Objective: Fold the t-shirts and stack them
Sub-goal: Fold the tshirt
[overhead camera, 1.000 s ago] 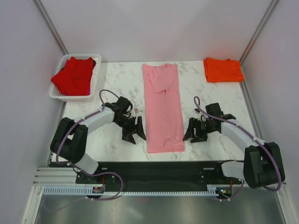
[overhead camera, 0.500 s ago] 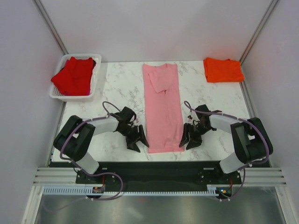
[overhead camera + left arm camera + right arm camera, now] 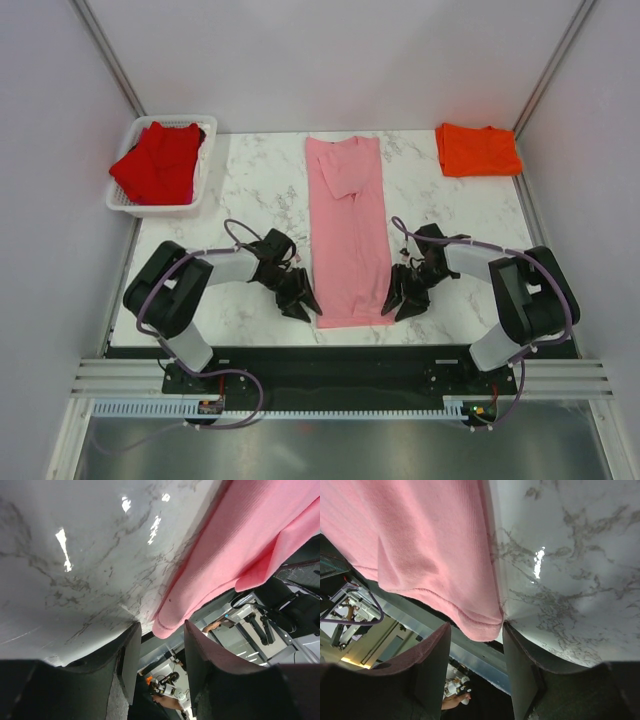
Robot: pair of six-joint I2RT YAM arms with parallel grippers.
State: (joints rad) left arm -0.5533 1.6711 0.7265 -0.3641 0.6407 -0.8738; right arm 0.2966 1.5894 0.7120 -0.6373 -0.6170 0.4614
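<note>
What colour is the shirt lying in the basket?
The shirt is deep red; the top view shows it best.

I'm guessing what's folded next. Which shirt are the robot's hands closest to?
The pink shirt in the middle: left gripper and right gripper sit at its near corners. The red shirt is in the basket, the orange shirt far back.

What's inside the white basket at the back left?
The red t-shirt fills the basket, draping over its left rim. A dark scrap shows at its far right corner; I cannot tell what it is. Anything under the shirt is covered.
</note>
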